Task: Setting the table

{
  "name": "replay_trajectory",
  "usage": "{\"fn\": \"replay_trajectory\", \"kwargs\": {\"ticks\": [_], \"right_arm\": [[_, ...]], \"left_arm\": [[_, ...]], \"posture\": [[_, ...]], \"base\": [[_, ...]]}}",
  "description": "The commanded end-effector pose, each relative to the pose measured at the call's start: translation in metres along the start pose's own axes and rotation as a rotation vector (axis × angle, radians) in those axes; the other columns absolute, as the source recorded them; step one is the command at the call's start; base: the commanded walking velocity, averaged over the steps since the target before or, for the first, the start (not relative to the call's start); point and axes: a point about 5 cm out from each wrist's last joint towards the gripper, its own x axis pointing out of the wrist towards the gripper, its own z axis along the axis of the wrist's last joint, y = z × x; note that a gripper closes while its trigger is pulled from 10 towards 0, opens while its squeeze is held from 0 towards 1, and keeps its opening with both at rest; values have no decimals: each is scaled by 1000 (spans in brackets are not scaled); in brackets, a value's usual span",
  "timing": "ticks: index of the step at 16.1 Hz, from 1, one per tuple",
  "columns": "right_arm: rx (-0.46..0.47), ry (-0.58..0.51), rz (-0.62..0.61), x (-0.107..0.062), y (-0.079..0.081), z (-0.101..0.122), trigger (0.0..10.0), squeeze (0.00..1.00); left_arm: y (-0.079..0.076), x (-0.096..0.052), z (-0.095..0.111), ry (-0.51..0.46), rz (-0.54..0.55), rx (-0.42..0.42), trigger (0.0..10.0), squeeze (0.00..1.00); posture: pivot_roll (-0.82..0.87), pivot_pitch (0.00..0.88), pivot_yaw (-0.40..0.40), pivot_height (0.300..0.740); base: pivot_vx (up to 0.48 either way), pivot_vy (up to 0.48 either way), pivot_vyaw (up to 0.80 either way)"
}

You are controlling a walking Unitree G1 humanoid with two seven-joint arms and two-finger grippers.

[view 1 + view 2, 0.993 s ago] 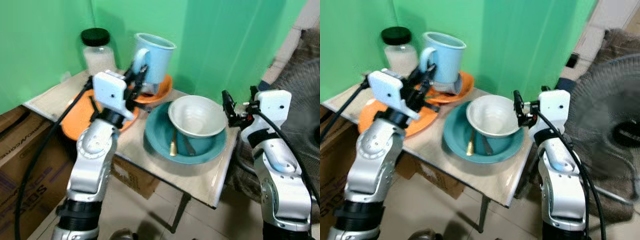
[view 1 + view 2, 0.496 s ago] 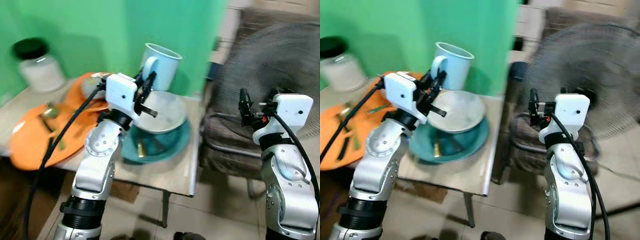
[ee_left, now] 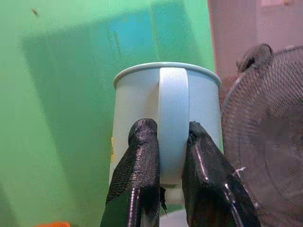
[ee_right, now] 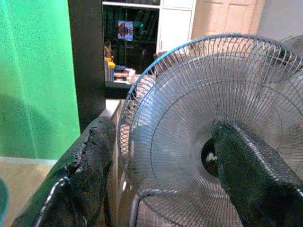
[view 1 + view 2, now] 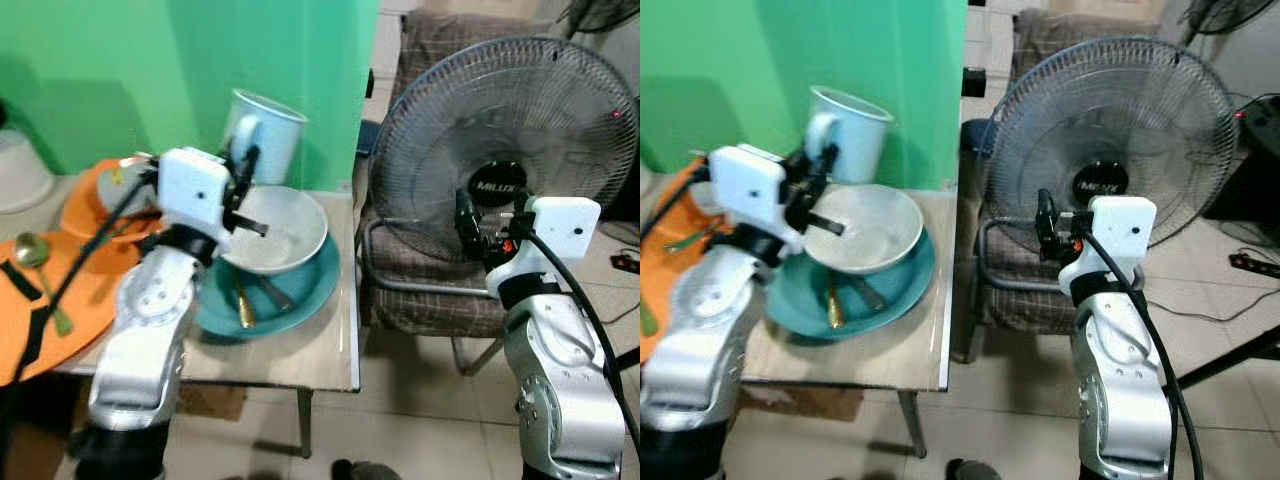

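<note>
mug (image 3: pixel 166 123), pale blue, handle pinched by left gripper (image 3: pixel 168 142).

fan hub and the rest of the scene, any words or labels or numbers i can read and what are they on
"MILUX", as best it reads, in small pale letters on the black hub of the fan.
A small yellow mark on the side of the light blue mug: too small to read.
Nothing else legible.

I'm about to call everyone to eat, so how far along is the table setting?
Done: white bowl sits in the teal plate with cutlery. In hand: left pincer grips the blue mug by its handle, held up. Left: setting it down; right pincer is open, holding nothing.
</note>
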Motion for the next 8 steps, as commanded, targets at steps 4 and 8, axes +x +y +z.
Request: {"fn": "replay_trajectory", "kwargs": {"ticks": [4, 8], "right_arm": [[2, -15, -24, -4, -3, 1, 10000, 0], [13, -41, -64, -5, -7, 6, 10000, 0]], "left_arm": [[2, 0, -6, 57, 32, -12, 10000, 0], [-9, 4, -8, 83, -29, -71, 10000, 0]], "posture": [[101, 0, -23, 740], [56, 0, 32, 740]], "base": [[0, 0, -788], [0, 0, -797]]}}
